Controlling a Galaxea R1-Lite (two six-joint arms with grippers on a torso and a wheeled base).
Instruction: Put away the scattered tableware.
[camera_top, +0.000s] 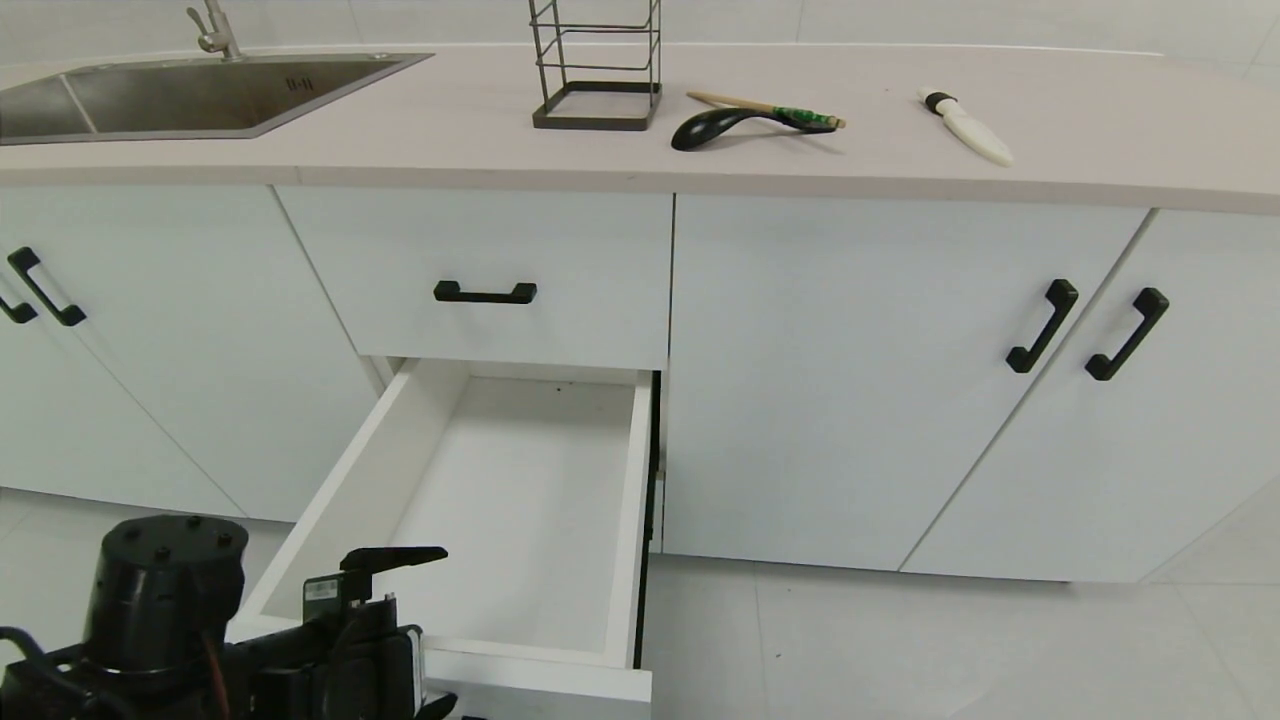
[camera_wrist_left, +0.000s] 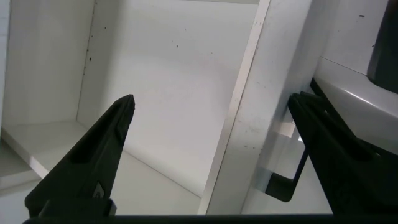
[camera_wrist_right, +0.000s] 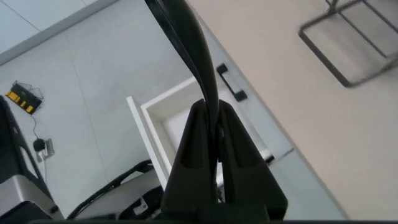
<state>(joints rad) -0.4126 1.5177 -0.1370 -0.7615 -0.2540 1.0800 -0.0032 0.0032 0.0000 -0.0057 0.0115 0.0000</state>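
On the counter lie a black spoon (camera_top: 715, 125), wooden chopsticks with a green wrap (camera_top: 765, 107) and a white knife with a black handle (camera_top: 968, 128). Below them the lower drawer (camera_top: 630, 480) stands pulled out, with nothing inside. My left gripper (camera_top: 440, 628) is open at the drawer's front panel (camera_wrist_left: 249, 124), its fingers on either side of it, near the black handle (camera_wrist_left: 286, 180). High above the counter, my right gripper (camera_wrist_right: 211, 118) is shut on a thin black utensil handle (camera_wrist_right: 186, 37). The open drawer (camera_wrist_right: 146, 115) lies far below it.
A black wire rack (camera_top: 597, 105) stands on the counter near the spoon, also seen from above (camera_wrist_right: 354, 37). A steel sink (camera_top: 200, 90) with a tap is at the far left. Shut cabinet doors flank the drawers. The floor is tiled.
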